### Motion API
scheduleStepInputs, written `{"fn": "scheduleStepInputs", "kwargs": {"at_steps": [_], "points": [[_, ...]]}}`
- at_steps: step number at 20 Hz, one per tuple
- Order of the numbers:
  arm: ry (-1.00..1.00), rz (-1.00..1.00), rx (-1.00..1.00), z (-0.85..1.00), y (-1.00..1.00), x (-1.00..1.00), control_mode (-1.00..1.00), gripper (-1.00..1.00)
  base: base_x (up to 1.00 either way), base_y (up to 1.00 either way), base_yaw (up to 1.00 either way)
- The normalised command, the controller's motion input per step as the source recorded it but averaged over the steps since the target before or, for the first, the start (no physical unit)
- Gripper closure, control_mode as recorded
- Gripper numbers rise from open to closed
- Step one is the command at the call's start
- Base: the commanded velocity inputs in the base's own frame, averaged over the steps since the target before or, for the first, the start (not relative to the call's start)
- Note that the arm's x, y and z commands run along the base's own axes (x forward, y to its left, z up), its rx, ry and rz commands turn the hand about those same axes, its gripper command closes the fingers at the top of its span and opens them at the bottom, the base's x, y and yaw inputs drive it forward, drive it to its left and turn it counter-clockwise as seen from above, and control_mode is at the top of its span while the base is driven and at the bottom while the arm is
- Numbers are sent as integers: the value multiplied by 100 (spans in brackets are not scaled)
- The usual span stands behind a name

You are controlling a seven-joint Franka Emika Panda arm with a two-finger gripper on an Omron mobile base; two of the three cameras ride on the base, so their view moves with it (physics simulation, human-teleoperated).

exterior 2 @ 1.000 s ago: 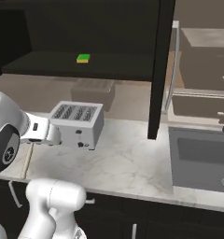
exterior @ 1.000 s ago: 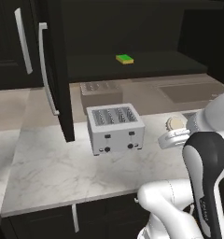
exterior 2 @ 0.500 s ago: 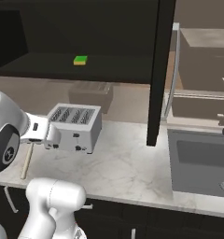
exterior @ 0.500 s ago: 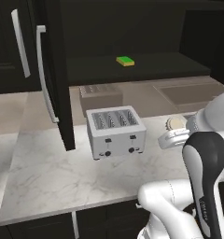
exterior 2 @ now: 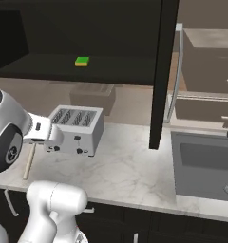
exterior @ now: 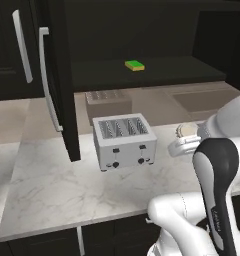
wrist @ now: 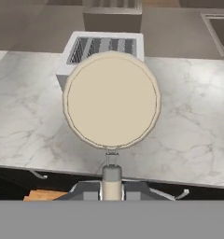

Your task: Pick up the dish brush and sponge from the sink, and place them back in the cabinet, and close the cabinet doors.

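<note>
My gripper (wrist: 111, 186) is shut on the thin pale handle of the dish brush (wrist: 112, 100), whose round cream head faces the hand camera above the counter. From the left base the brush head (exterior: 186, 131) sits at the gripper (exterior: 184, 146), right of the toaster. From the right base the brush's stick handle (exterior 2: 29, 160) hangs below the hand. The green and yellow sponge (exterior: 135, 65) (exterior 2: 81, 61) lies on the dark shelf of the open cabinet (exterior: 157, 75). One cabinet door (exterior: 59, 85) stands open edge-on at the left, another (exterior 2: 162, 71) at the right. The dark grey sink (exterior 2: 201, 182) lies far right.
A silver four-slot toaster (exterior: 124, 141) (exterior 2: 78, 129) (wrist: 104, 44) stands on the marble counter (exterior: 52, 190) under the shelf, just ahead of the brush. The open doors jut out over the counter on both sides. Black base cabinets run below the counter's front edge.
The whole scene has shifted slightly in both base views, so the camera moved a little. The brush stays in the shut gripper and the sponge stays on the shelf.
</note>
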Motion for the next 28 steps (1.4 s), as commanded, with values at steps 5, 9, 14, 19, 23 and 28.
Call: {"fn": "scheduleStepInputs", "kwargs": {"at_steps": [5,9,14,19,23,28], "points": [[0,0,0,0,0,43,-100,100,0,0,0],[-1,0,0,8,2,38,-100,100,0,0,0],[-1,0,0,5,0,25,-100,100,0,0,0],[-2,0,0,18,0,6,-100,100,0,0,0],[-3,0,0,28,0,1,-100,100,0,0,0],[-6,0,0,33,0,3,-100,100,0,0,0]]}}
